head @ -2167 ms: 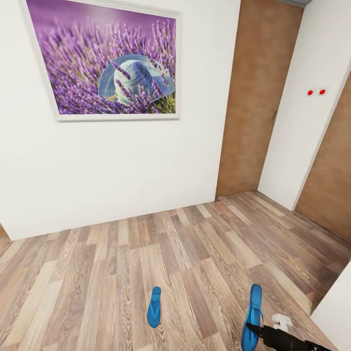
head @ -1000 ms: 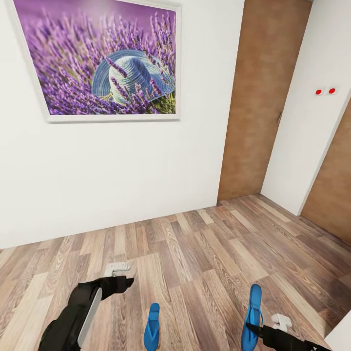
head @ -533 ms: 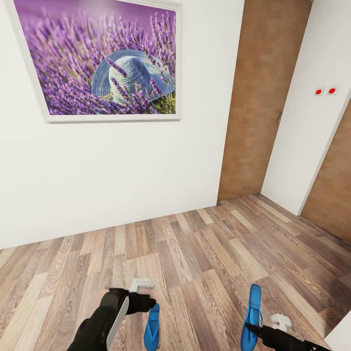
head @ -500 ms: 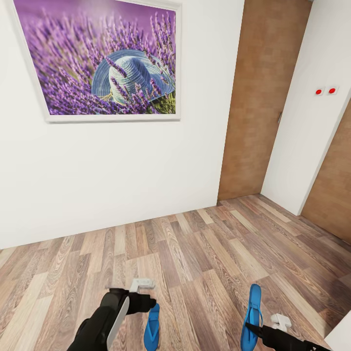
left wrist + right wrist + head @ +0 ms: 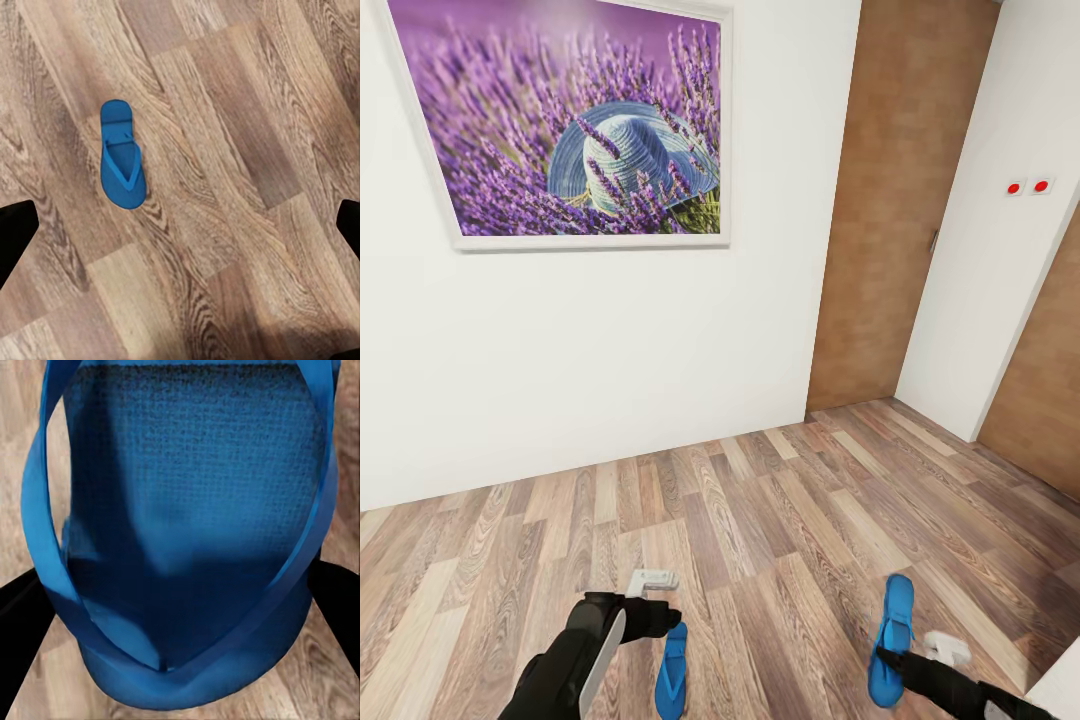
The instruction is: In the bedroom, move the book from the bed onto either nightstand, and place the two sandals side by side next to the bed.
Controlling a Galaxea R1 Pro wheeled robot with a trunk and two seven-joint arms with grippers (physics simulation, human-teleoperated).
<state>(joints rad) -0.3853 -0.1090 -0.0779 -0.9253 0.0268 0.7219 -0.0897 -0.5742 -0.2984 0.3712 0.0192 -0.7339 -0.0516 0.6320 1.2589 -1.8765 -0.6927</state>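
**Inspector A:** On the wood-plank floor [image 5: 780, 530] at six o'clock in the head view lie both blue flip-flops. The left sandal [image 5: 671, 670] lies flat, toe end toward six. The left gripper [image 5: 650, 598] hovers above it, jaws apart, nothing between them.

**Inspector B:** And the right sandal [image 5: 890, 640]?

**Inspector A:** At five o'clock, skewed toward one o'clock. The right gripper [image 5: 920, 655] is at it; the right wrist view has sole and strap [image 5: 45, 532] between the dark fingertips [image 5: 22, 600]. Clamped on it, in my judgement.

**Inspector B:** Step in hand?

**Inspector A:** Sandal collection. Bed, book and nightstand are out of frame. Next calls for lowering the left jaws squarely over the free sandal, closing, then carrying both to the bedside
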